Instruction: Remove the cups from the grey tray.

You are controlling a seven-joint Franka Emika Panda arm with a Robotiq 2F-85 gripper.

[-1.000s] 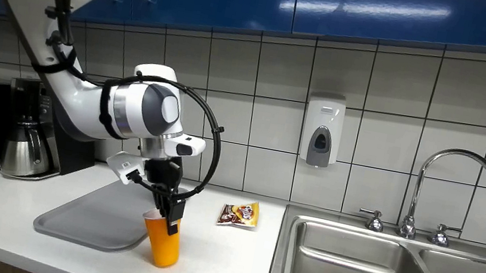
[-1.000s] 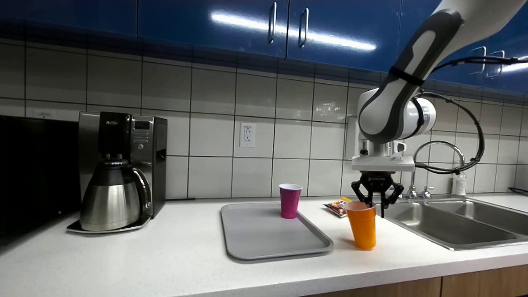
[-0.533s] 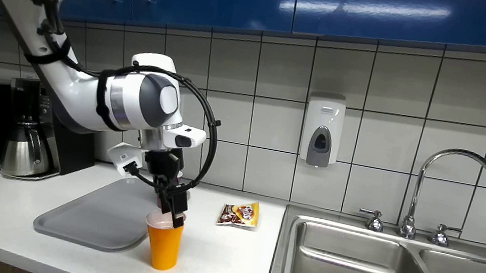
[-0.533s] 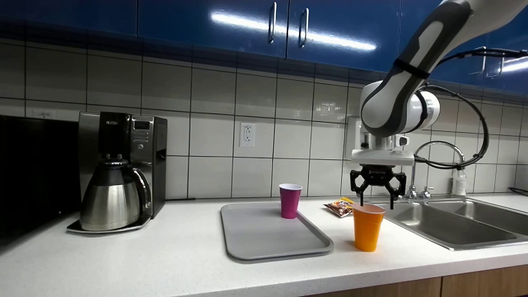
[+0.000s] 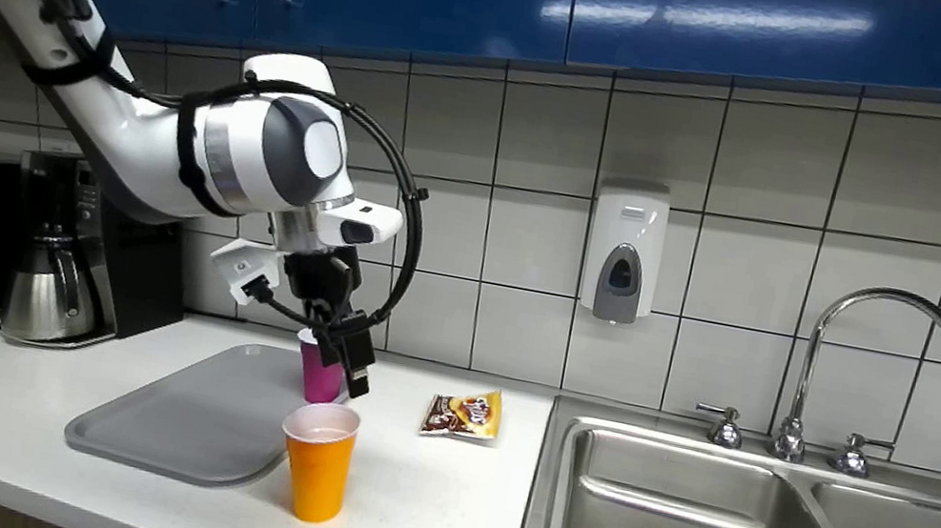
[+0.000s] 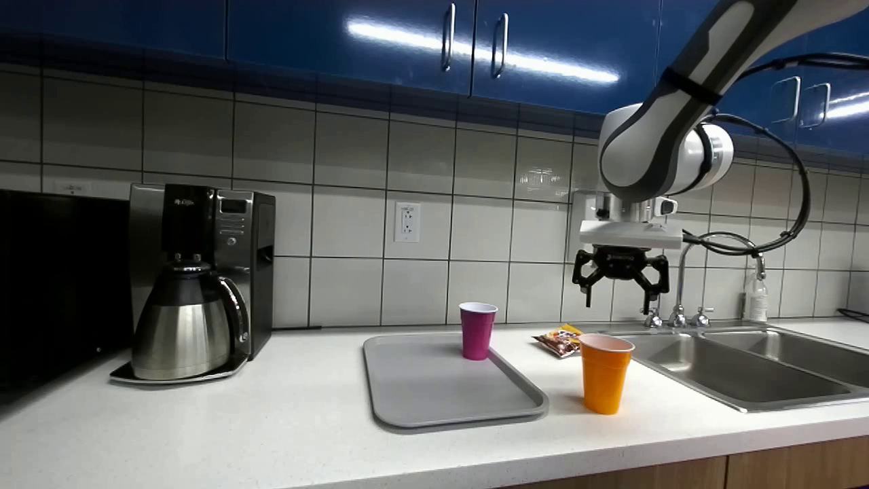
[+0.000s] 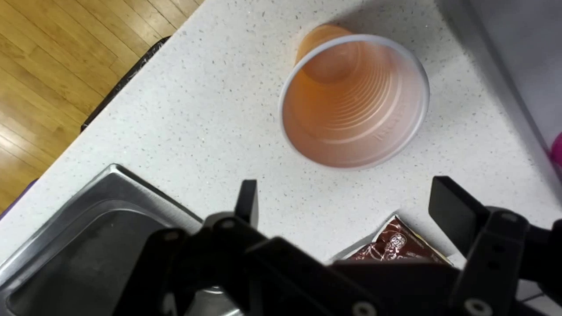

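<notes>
The orange cup (image 6: 606, 380) stands upright on the counter, off to the side of the grey tray (image 6: 434, 387). On the tray, close to its far right corner, stands the magenta cup (image 6: 477, 333). My gripper (image 6: 618, 304) hangs above the orange cup, apart from it. In the wrist view the gripper (image 7: 344, 188) is open wide with nothing between its fingers, and the orange cup's interior (image 7: 358, 118) shows just ahead of them. Part of the magenta cup (image 5: 319, 373) is hidden behind the gripper in an exterior view; only its edge enters the wrist view.
A snack packet (image 5: 463, 414) lies on the counter behind the orange cup. The steel sink (image 5: 541, 509) with its tall faucet (image 5: 900, 296) is beyond it. A coffee pot (image 6: 183, 346) stands left of the tray, and blue cabinets (image 6: 353, 54) hang overhead.
My gripper has opened, let go of the orange cup's rim and risen above it. The cup, tilted a second ago, has settled upright. The magenta cup and tray have stayed put.
</notes>
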